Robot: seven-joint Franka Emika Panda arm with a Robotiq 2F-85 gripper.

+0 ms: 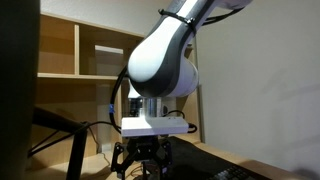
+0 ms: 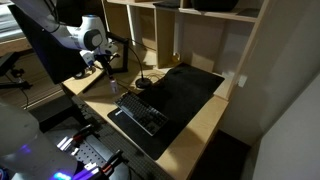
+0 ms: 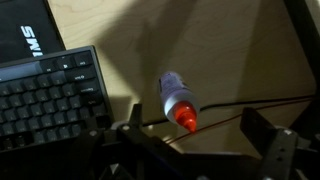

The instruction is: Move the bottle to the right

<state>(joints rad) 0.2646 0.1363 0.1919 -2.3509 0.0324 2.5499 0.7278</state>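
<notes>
A small clear bottle [image 3: 176,100] with an orange-red nozzle cap stands upright on the light wooden desk [image 3: 220,50], just beside the keyboard. In the wrist view I look down on it, and its cap lies between the two dark fingers of my gripper [image 3: 197,135]. The gripper is open and above the bottle, not touching it. In an exterior view the bottle [image 2: 114,88] stands near the desk's left end, under the gripper [image 2: 108,66]. In an exterior view the gripper [image 1: 140,160] hangs low and the bottle is hidden.
A black keyboard [image 3: 45,95] [image 2: 140,115] lies beside the bottle. A black desk mat [image 2: 185,85] covers the desk's middle. Thin cables [image 3: 250,100] run across the desk near the bottle. Wooden shelves [image 2: 200,30] stand behind the desk. A chair [image 2: 45,50] is behind the arm.
</notes>
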